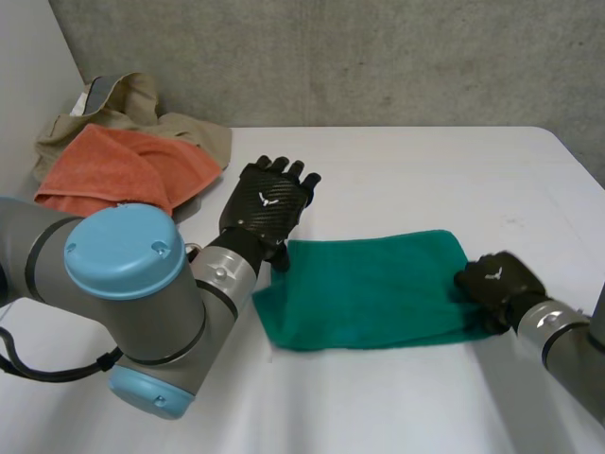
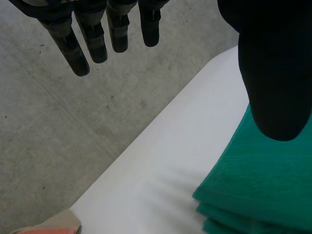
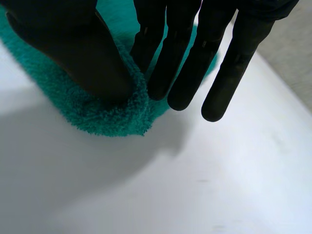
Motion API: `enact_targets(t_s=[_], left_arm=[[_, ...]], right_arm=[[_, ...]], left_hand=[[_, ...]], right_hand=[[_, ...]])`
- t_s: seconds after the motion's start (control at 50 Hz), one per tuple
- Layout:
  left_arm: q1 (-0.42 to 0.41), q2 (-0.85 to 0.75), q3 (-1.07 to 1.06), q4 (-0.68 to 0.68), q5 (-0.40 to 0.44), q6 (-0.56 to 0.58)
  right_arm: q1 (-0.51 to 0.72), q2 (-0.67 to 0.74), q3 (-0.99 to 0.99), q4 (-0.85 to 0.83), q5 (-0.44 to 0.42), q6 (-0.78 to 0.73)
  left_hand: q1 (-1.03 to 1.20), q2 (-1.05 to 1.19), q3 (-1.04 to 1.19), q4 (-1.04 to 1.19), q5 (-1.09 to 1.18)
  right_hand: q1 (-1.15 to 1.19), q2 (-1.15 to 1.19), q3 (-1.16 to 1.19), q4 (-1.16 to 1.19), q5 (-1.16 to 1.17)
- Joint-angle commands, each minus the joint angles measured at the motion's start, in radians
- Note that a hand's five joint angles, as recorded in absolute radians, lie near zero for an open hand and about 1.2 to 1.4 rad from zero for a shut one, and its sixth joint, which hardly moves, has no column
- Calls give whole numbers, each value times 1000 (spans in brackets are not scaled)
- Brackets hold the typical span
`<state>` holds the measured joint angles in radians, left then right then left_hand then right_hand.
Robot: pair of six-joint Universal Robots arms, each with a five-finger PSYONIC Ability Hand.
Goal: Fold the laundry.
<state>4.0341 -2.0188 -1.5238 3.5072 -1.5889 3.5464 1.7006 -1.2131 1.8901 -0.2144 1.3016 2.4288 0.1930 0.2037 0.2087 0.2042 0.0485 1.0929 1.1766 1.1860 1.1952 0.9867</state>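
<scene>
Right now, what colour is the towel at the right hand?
Green towel; head view shows it best.

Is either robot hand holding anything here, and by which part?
The right robot hand pinches the green towel by a corner at that hand's end, between thumb and fingers. The left robot hand is open, holding nothing.

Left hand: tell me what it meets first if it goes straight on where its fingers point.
Probably nothing close. The left hand, open, points across the bare white table toward its far edge, and beyond that stands the grey wall. The green towel lies by its thumb, off that line. Depth is unclear.
</scene>
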Motion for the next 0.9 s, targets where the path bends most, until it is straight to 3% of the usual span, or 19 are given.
enact_targets(t_s=[0.02, 0.2, 0.34, 0.38, 0.44, 0.46, 0.48, 0.54, 0.6, 0.62, 0.72, 0.82, 0.9], left_arm=[[37, 54, -50, -2, 0, 0], [94, 100, -113, -2, -3, -1], [120, 111, -131, -4, -31, -6], [118, 111, -131, -4, -37, -6], [114, 111, -128, -2, -40, -14], [112, 111, -124, -2, -40, -26], [111, 111, -121, -2, -40, -33], [105, 111, -105, -1, -40, -75], [92, 111, -81, -2, -42, -112], [79, 109, -63, -4, -42, -139], [23, 97, -1, -28, -52, -219], [-41, 29, 80, -83, -65, -268], [-98, -57, 161, -155, -71, -285]], right_arm=[[69, -118, -71, -19, 64, -14], [450, -48, -154, -180, 36, -73], [580, 115, -146, -211, -169, -136], [580, 144, -151, -211, -206, -132], [580, 136, -157, -212, -191, -116], [580, 126, -158, -211, -165, -91], [582, 118, -157, -211, -148, -71], [547, 31, -148, -204, -90, 69], [482, -69, -129, -198, -85, 229], [443, -121, -115, -198, -85, 350], [346, -183, -124, -148, -77, 653], [235, -177, -170, 19, -70, 704], [214, -74, -230, 118, -58, 702]], left_hand=[[-18, -29, -34, -30, -48], [-18, -29, -34, -30, -48], [-18, -29, -34, -30, -48], [-18, -29, -34, -30, -48], [-18, -29, -34, -30, -48], [-18, -29, -34, -30, -48], [-18, -29, -34, -30, -48], [-18, -29, -34, -30, -48], [-18, -28, -33, -29, -48], [-15, -25, -30, -26, -45], [-12, -22, -27, -23, -42], [18, 7, 2, 6, -12], [26, 16, 11, 15, -4]], right_hand=[[303, 220, 210, 201, 235], [303, 220, 210, 201, 235], [303, 220, 210, 201, 235], [296, 212, 203, 193, 227], [-406, -490, -499, -509, -475], [-822, -905, -915, -924, -890], [-918, -1002, -1011, -1021, -987], [-918, -1002, -1011, -1021, -987], [-918, -1002, -1011, -1021, -987], [-918, -1002, -1011, -1021, -987], [-918, -1002, -1011, -1021, -987], [-918, -1002, -1011, -1021, -987], [-918, -1002, -1011, -1021, -987]])
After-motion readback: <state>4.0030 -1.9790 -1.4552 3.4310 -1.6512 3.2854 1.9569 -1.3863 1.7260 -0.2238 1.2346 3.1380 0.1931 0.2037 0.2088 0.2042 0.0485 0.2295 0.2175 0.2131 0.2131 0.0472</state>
